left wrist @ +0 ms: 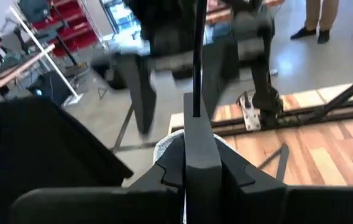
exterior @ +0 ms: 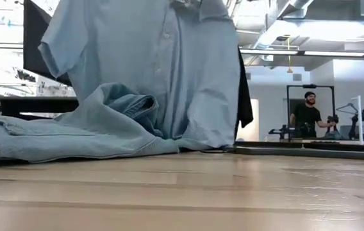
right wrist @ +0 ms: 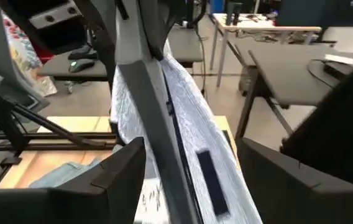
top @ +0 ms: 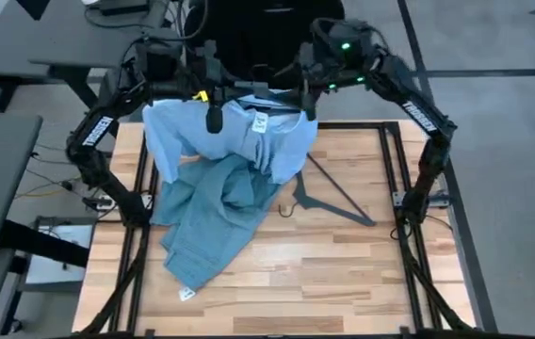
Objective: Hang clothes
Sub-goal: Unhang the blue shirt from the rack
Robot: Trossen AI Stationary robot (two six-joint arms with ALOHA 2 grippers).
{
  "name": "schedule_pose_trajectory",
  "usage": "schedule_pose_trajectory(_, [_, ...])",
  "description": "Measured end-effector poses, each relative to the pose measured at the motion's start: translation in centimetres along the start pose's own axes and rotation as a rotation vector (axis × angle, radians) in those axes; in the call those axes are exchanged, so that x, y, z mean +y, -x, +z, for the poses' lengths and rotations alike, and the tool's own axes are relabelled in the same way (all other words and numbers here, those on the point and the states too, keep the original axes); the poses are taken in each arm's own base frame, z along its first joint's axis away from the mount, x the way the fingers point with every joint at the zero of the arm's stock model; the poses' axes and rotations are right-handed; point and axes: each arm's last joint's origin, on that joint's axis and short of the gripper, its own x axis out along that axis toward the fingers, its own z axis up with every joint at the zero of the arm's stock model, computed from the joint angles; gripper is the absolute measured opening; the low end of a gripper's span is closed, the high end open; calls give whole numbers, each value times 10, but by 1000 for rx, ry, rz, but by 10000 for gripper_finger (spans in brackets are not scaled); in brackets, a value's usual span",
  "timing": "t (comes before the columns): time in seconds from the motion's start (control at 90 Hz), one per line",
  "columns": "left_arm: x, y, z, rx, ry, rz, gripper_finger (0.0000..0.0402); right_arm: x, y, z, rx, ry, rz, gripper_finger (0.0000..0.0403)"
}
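Pale blue button shirt (exterior: 169, 70) hanging before me, jeans (exterior: 60, 131) heaped on table (exterior: 233, 192), person (exterior: 308, 115) far behind

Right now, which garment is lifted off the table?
The pale blue button shirt, held up at the table's far edge. The jeans lie crumpled on the wood beneath it.

button shirt (top: 239, 132): pale blue, hanging | jeans (top: 213, 221): crumpled, tabletop

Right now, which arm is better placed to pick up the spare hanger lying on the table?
Probably the right. The hanger lies on bare wood on the right arm's side, beside the jeans. Both arms are up at the back edge around the pale shirt, but only the left must let go first.
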Motion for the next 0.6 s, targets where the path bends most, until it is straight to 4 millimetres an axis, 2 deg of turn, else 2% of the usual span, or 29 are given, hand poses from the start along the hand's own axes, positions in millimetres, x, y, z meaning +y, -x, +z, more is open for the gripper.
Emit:
schedule_pose_trajectory(0.144, [0, 0, -1, 11, 5, -4, 24, 3, -11, 3, -43, 19, 15, 208])
schedule_pose_trajectory(0.211, [0, 0, -1, 9, 7, -2, 24, 5, -12, 2, -32, 17, 23, 185])
schedule_pose_trajectory(0.278, [0, 0, -1, 9, 15, 0, 24, 6, -13, 1, -33, 28, 29, 139])
schedule_pose_trajectory(0.367, [0, 0, -1, 9, 22, 3, 32, 6, -13, 3, -47, 52, 47, 49])
schedule_pose_trajectory(0.4, [0, 0, -1, 11, 28, 0, 40, 6, -13, 3, -48, 71, 57, 31])
schedule_pose_trajectory(0.522, [0, 0, -1, 15, 29, 6, 74, 4, -7, 2, -31, 68, 49, 29])
schedule_pose_trajectory(0.6, [1, 0, -2, 38, 31, 44, 88, 1, 4, 0, 2, 56, 32, 29])
